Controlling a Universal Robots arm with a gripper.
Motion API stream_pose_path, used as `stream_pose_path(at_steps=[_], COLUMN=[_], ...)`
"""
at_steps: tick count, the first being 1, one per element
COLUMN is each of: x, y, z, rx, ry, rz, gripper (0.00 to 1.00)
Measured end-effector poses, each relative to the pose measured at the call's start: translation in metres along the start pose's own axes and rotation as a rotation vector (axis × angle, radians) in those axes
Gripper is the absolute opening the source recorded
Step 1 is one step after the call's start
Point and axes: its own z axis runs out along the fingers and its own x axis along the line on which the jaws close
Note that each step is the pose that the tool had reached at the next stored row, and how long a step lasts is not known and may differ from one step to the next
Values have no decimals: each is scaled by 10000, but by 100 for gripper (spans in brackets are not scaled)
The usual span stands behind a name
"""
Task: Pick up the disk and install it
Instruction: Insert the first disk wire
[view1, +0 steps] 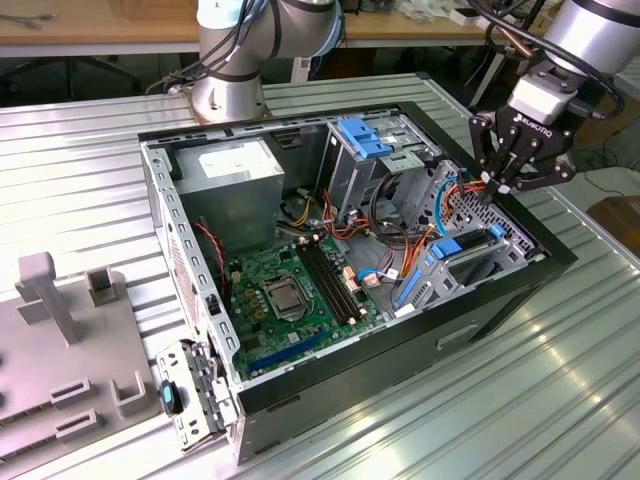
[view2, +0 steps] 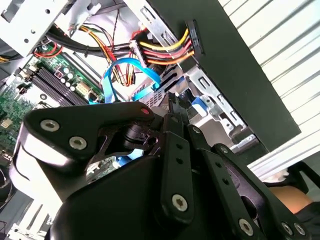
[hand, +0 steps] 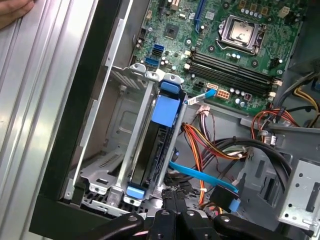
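The disk (hand: 149, 155), dark with blue plastic rails, stands on edge inside a metal bay at the front corner of the open computer case (view1: 520, 285). In the exterior view the disk (view1: 472, 262) lies in that bay on the exterior view's right. My gripper (view1: 497, 188) hovers just above the case edge near the bay, with its fingers drawn together and nothing between them. In the first wrist view the gripper (hand: 172, 199) sits at one end of the disk, beside the orange and blue cables. The second wrist view has the gripper (view2: 175, 107) tips close to a blue cable (view2: 120, 75).
The case holds a green motherboard (view1: 290, 290), a grey power-supply box (view1: 235, 170) and a metal cage with a blue tab (view1: 365, 140). Loose cable bundles (hand: 215, 150) run beside the bay. A grey fixture (view1: 60, 330) stands at the exterior view's left. A hand (hand: 12, 10) rests outside the case.
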Motion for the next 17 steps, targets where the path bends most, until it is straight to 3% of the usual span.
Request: stream_pose_path(at_steps=[5, 6, 7, 9, 10, 12, 14, 17], x=[-32, -36, -40, -89, -113, -127, -141, -158], y=[-42, -53, -66, -96, -105, -110, -116, -121], z=[0, 0, 0, 0, 0, 0, 0, -1], rx=[11, -3, -40, -261, -345, -381, -429, -469], ry=[-6, 37, 136, 740, 972, 1083, 1267, 1410], rz=[-572, -604, -613, -633, -648, -747, -1006, -1181], gripper=[11, 11, 11, 11, 11, 11, 11, 11])
